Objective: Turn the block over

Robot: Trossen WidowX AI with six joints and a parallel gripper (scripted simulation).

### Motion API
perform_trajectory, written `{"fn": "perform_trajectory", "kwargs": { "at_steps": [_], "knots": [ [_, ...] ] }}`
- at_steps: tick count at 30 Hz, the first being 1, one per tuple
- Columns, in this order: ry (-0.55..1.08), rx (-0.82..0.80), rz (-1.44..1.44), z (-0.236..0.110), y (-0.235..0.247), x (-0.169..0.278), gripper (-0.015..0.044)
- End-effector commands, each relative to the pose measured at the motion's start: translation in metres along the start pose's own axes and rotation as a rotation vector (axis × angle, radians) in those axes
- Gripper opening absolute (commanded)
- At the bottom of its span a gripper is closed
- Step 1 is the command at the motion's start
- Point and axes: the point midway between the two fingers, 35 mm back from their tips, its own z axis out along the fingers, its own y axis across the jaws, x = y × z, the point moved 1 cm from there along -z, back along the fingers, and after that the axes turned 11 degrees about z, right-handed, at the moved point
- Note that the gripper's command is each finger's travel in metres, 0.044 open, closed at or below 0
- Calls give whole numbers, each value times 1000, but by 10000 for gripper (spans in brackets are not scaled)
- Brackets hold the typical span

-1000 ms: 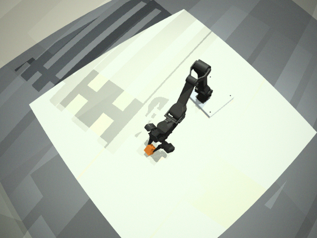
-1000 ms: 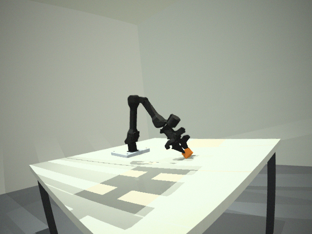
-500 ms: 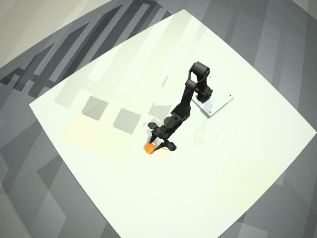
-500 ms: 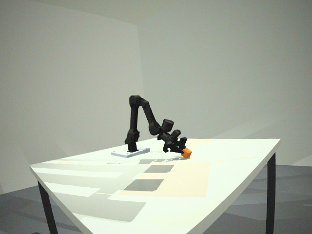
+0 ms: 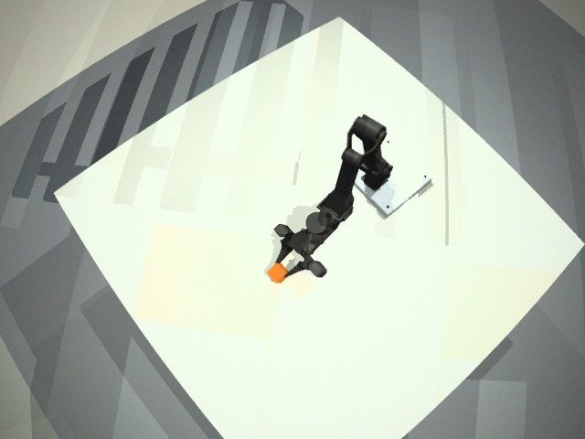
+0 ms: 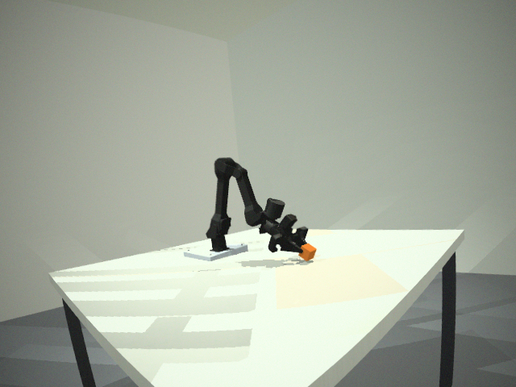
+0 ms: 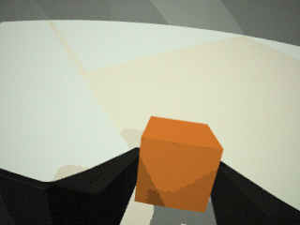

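Note:
The orange block sits between the two black fingers of my gripper, which is shut on it. The arm reaches low and nearly level, so the block hangs tilted just above the white table, or touches it with one corner; I cannot tell which. In the wrist view the faces turned to the camera are plain orange with a darker shade low down. No marked side shows clearly in any view.
The arm's grey base plate lies behind the gripper. A faint cream patch on the table top lies under and in front of the block. The table's edges are far from the block.

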Motion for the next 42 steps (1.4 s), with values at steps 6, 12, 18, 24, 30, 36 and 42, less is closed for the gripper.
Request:
{"fn": "perform_trajectory", "kwargs": {
  "at_steps": [6,12,18,24,30,36,42],
  "knots": [
    [3,5,-6,-1,-1,3,79],
    [3,5,-6,-1,-1,3,236],
    [3,5,-6,-1,-1,3,394],
    [3,5,-6,-1,-1,3,440],
    [3,5,-6,-1,-1,3,440],
    [3,5,-6,-1,-1,3,440],
    [3,5,-6,-1,-1,3,440]
  ]
}}
